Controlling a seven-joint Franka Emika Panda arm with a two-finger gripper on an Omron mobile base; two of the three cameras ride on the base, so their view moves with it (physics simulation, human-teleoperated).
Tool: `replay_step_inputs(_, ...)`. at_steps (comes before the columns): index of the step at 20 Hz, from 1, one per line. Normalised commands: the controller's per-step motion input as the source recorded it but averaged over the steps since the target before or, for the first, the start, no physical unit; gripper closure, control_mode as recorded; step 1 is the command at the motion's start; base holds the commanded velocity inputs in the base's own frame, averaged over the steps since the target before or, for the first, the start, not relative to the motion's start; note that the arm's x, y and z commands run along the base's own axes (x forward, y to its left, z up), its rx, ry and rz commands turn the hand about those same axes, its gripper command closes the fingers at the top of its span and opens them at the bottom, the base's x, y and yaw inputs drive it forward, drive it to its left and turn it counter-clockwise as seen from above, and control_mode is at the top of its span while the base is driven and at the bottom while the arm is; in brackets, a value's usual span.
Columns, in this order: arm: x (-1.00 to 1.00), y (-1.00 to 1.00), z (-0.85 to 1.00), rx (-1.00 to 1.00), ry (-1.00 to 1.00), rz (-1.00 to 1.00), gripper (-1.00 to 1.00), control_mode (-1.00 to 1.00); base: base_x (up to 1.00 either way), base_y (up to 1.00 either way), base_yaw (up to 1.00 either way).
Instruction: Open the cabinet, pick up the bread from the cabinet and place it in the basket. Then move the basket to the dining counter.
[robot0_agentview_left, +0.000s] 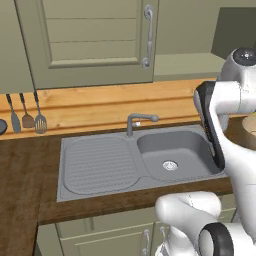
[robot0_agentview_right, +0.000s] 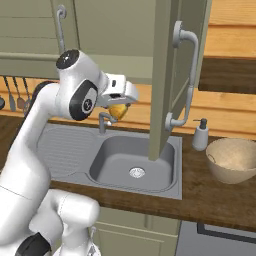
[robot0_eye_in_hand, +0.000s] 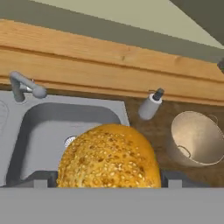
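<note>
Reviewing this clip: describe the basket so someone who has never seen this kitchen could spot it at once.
Start at the grey sink set in the dark wooden worktop. To its right on the right base view, past the small grey soap dispenser, stands the basket: a light tan, rounded bowl shape, open-topped, far wider than the slim dispenser.

White arm rises from the base, bends at the elbow, forearm reaching forward at about shoulder height. Wrist turned so the hand angles downward. Gripper (robot0_agentview_right: 119, 106) clamped on the bread (robot0_eye_in_hand: 109, 156), which sits between the two grey fingertips (robot0_eye_in_hand: 40, 178); one tip shows at either side of the bun in the hand view. Load held aloft, touching nothing below.
</note>
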Motion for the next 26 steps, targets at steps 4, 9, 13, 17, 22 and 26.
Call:
replay_step_inputs(4,0.03,-0.87,-0.76,-0.63,0.20,0.00,1.00,-1.00,0.00,0.00,0.00)
replay_step_inputs(9,0.13,-0.94,-0.45,-0.58,0.22,0.00,1.00,-1.00,0.00,0.00,0.00)
replay_step_inputs(13,0.34,-0.47,-0.31,-0.57,0.20,-0.01,1.00,-1.00,0.00,0.00,0.00)
replay_step_inputs(17,0.80,-0.22,-0.26,-0.39,0.27,-0.02,1.00,-1.00,0.00,0.00,0.00)
replay_step_inputs(22,0.52,-0.66,-0.01,-0.14,0.36,-0.03,1.00,-1.00,0.00,0.00,0.00)
replay_step_inputs(26,0.15,-0.65,0.00,-0.01,0.37,-0.06,1.00,-1.00,0.00,0.00,0.00)
